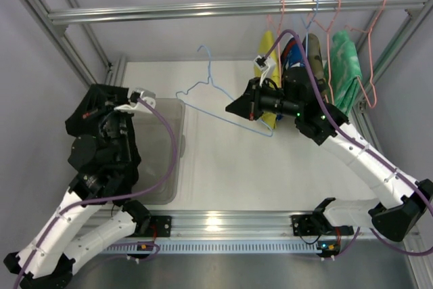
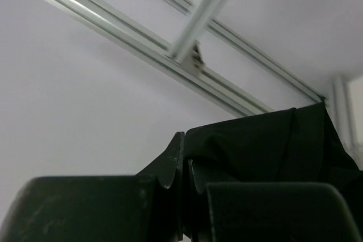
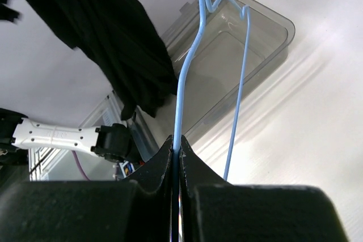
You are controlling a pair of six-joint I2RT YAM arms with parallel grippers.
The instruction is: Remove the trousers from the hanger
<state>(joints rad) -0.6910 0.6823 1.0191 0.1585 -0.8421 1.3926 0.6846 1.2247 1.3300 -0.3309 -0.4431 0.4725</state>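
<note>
top external view: my left arm holds the black trousers [image 1: 95,109] bunched at the left of the frame, at the left edge of the clear bin [image 1: 177,147] on the white table [image 1: 223,174]. the blue hanger [image 1: 203,105] sits bare at centre frame, apart from the black cloth, with its hook pointing toward the top of the frame.

left wrist view: the left gripper [image 2: 184,157] is closed down on a fold of the black trousers, with cloth filling the lower right of the frame and the fingers [image 2: 170,162] nearly meeting.

right wrist view: the right gripper [image 3: 176,145] is pinched tight on the hanger's thin wire, which runs straight up the middle of the frame. the black trousers hang in the upper left and the bin lies in the upper right.

on the rail [image 1: 203,10] across the top of the overhead frame, the yellow trousers [image 1: 269,49] hang on a hanger just behind my right arm, with a green garment [image 1: 344,65] further right.
</note>
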